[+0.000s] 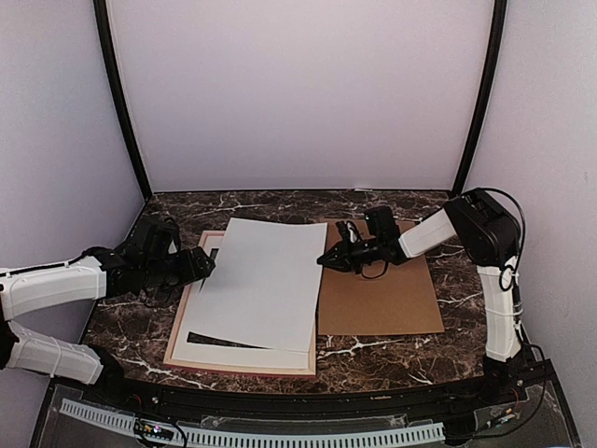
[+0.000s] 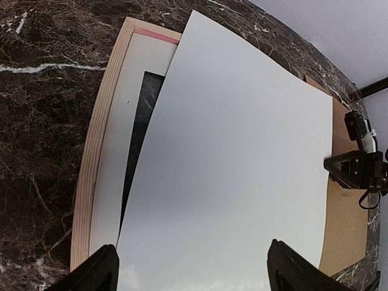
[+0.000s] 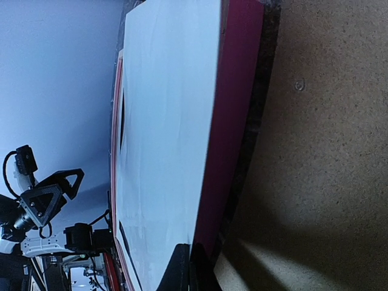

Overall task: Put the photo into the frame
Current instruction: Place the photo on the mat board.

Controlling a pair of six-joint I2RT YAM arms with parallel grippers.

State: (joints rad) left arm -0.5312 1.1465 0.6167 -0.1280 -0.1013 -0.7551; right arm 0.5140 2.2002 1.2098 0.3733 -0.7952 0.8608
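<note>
Now, photo [image 1: 261, 280] askew atop frame [image 1: 233, 369].

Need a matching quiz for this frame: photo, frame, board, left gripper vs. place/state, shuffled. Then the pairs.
Things:
1. photo
2. frame
3. board
4. left gripper

Place or state:
A. open, at the photo's left edge
B. brown, lying flat to the right of the frame
C. white back up, lying askew over the frame
D. back up, tan wood showing

Pairs: 1-C, 2-D, 3-B, 4-A
</note>
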